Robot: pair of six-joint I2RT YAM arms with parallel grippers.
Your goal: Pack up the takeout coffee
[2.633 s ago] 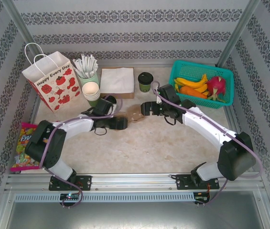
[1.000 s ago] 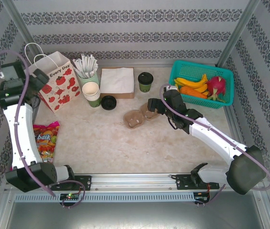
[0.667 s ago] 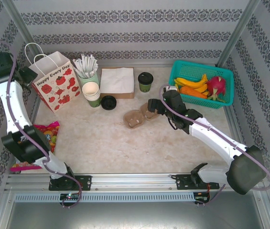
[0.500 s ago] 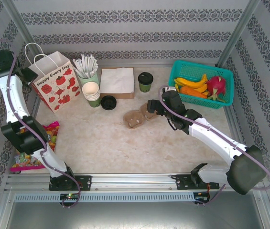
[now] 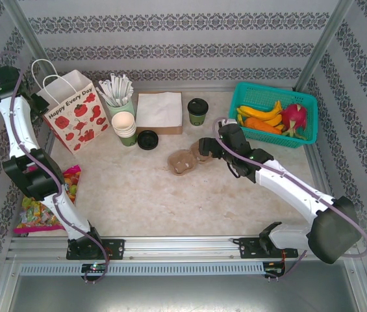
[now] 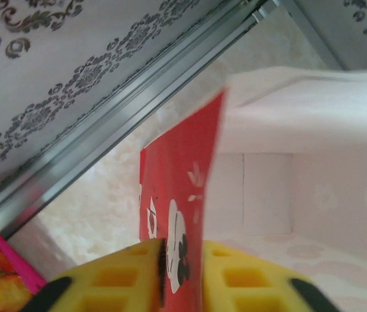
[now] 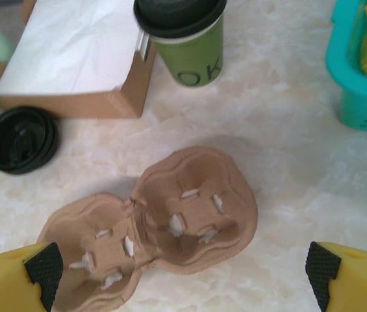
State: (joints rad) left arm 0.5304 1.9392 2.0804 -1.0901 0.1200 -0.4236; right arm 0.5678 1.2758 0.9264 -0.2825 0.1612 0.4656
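Note:
The takeout coffee, a dark olive-green cup with a black lid, stands upright beside the napkin box; it also sits at the top of the right wrist view. My right gripper hangs open over a brown two-cup cardboard carrier, with nothing between its fingers. At the far left, my left gripper is shut on the top edge of the red-and-white paper bag. The bag's white inside shows in the left wrist view.
A teal basket of fruit stands at the back right. A napkin box, a stack of paper cups, a green holder of white sticks and a loose black lid line the back. A candy packet lies at the left edge.
My left arm swung from the table's middle out to the far left and closed on the bag's edge. The right gripper stayed over the carrier, shifting only slightly.

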